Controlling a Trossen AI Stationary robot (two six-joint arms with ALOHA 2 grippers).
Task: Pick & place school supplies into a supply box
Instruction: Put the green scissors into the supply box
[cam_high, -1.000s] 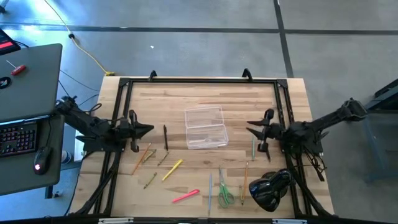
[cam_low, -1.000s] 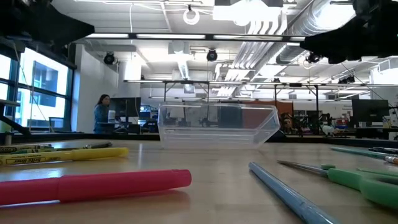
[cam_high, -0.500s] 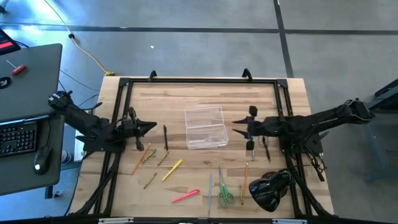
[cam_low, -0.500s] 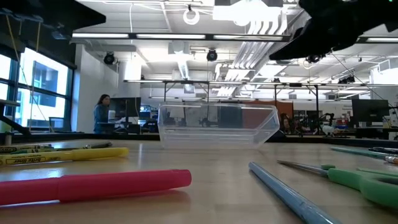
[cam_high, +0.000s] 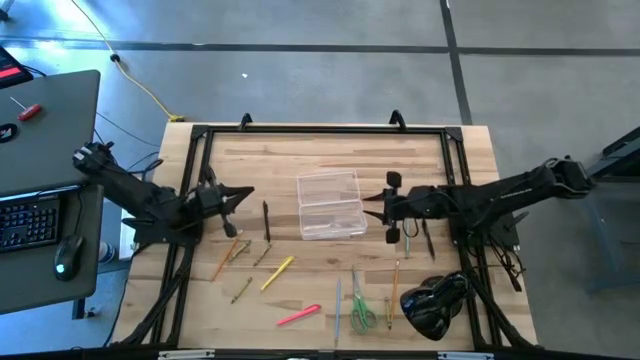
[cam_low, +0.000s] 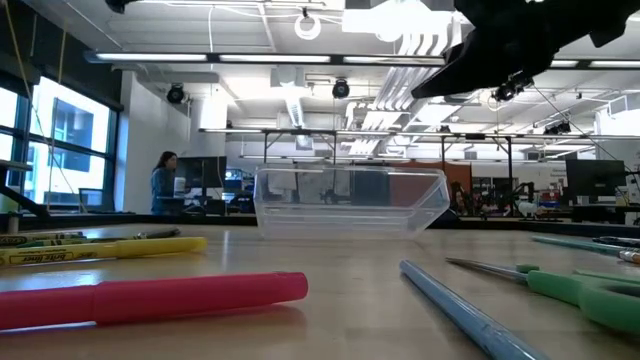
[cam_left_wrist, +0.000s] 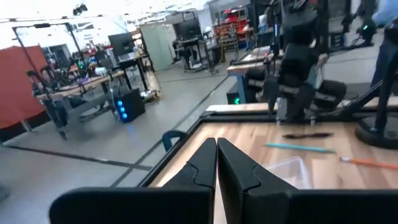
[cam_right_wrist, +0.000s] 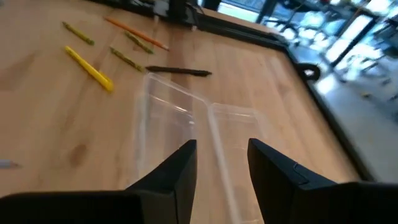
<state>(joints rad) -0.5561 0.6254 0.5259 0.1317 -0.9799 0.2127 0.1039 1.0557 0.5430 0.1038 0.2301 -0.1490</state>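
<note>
The clear supply box (cam_high: 330, 205) stands open at the table's middle, its base on the wood (cam_low: 350, 200). Pens and pencils lie flat around it: a dark pen (cam_high: 266, 220), an orange pencil (cam_high: 228, 255), a yellow marker (cam_high: 277, 272), a pink marker (cam_high: 298, 315), a blue pen (cam_high: 338, 305), green-handled scissors (cam_high: 360, 312). My left gripper (cam_high: 247, 195) hovers shut left of the box, holding nothing (cam_left_wrist: 216, 163). My right gripper (cam_high: 370, 207) hovers open at the box's right edge, above it (cam_right_wrist: 221, 163), with nothing between its fingers.
A bulky black object (cam_high: 435, 305) sits at the near right. A black frame (cam_high: 320, 130) runs around the table's edges. A teal pencil (cam_high: 394, 285) and a dark pen (cam_high: 430, 240) lie under the right arm. A laptop desk (cam_high: 45, 130) stands off the table's left.
My right gripper has gone toward the table's left, from the right frame to the box's right edge. My left gripper has risen and rolled a little. The supplies and the box have stayed where they were.
</note>
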